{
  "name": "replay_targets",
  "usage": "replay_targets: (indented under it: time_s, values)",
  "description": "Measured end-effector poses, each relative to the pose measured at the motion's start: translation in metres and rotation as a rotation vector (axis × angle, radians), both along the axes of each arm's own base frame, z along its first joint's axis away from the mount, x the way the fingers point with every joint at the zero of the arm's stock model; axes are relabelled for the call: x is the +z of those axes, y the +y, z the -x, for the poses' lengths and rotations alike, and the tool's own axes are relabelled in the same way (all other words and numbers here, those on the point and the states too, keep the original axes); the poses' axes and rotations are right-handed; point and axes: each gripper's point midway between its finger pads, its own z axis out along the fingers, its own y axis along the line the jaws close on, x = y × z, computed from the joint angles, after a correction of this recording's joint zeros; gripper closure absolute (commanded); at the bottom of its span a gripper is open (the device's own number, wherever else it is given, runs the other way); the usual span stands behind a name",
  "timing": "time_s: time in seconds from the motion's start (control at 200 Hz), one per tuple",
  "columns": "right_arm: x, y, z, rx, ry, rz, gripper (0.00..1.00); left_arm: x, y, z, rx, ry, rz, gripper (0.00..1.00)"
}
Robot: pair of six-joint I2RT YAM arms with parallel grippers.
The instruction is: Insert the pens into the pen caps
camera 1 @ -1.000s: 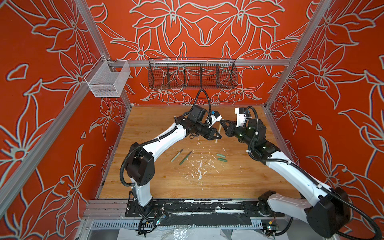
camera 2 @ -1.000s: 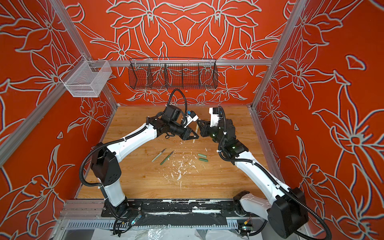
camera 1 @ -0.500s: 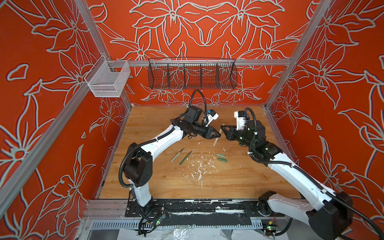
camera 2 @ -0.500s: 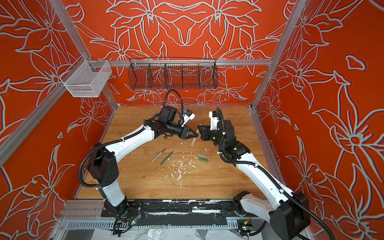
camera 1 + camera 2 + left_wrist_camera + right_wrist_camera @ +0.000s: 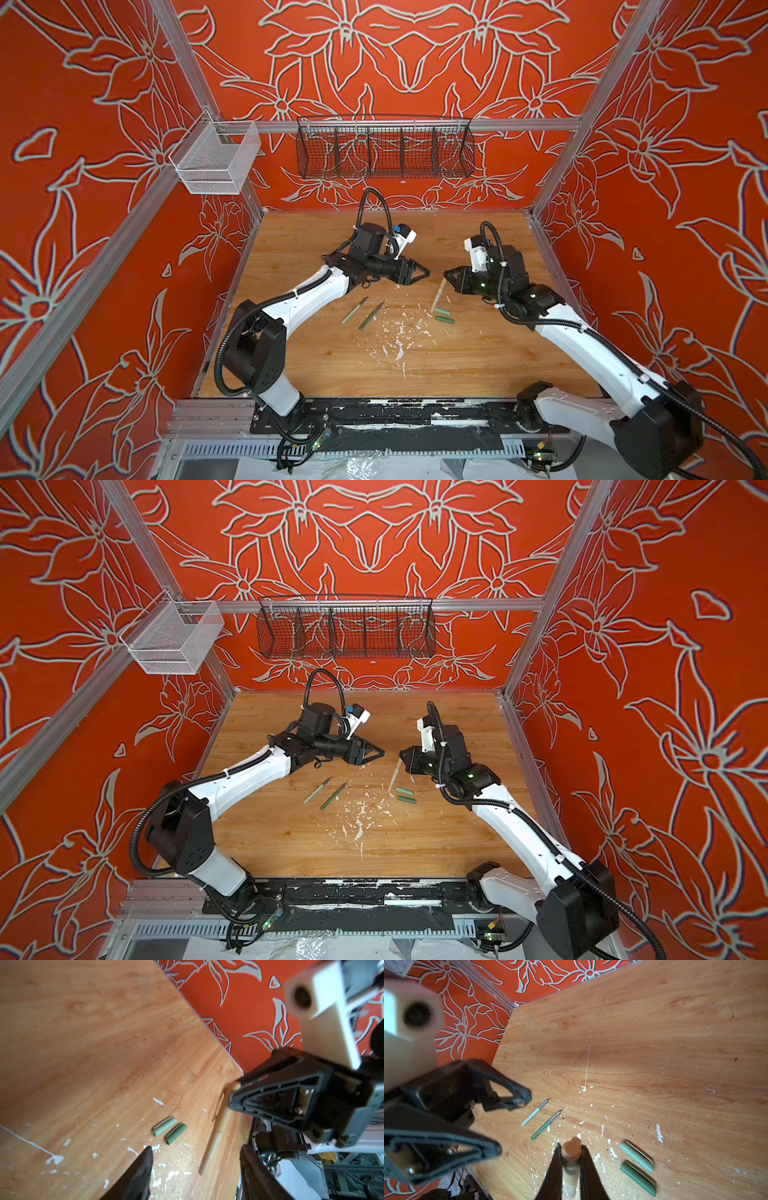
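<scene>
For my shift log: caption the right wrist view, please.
Right gripper pinches the tan pen; two green pens and two green caps lie on the table.

Tan pen (image 5: 437, 296) capped; green pens (image 5: 371, 316), caps (image 5: 441, 311) apart

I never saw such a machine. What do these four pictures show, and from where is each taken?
Two white robot arms work over a wooden table. Two pictures look down from above; the two others come from cameras on the arms' wrists. Each arm ends in a black two-fingered tool. The left tool is open. The right tool is shut on a tan stick pen, seemingly capped. On the table lie a pale green pen, a dark green pen and two short green caps.
</scene>
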Motion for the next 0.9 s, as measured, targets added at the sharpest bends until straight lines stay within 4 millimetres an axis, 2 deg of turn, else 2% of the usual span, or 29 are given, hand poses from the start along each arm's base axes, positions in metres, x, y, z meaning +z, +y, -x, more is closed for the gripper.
replay_targets:
  time_s: [0.12,0.195,0.47,0.681,0.811,0.901]
  values:
    - [0.001,0.002,0.001,0.013,0.003,-0.012,1.00,-0.023,-0.017,0.039,-0.075,0.023,-0.036,0.36]
    - [0.002,0.003,0.002,0.024,0.006,-0.019,1.00,-0.033,-0.020,0.052,-0.089,0.029,-0.050,0.37]
    - [0.005,0.006,0.005,0.043,0.000,-0.036,1.00,-0.041,-0.020,0.043,-0.034,0.000,-0.093,0.41]
    - [0.012,0.005,0.007,0.044,-0.017,-0.044,1.00,-0.050,-0.028,0.039,-0.035,0.003,-0.111,0.53]
    - [0.014,0.005,0.007,0.043,-0.024,-0.047,1.00,-0.053,-0.034,0.042,-0.045,0.006,-0.116,0.69]
    - [0.015,0.005,0.008,0.044,-0.025,-0.047,1.00,-0.052,-0.036,0.042,-0.051,-0.003,-0.118,0.84]
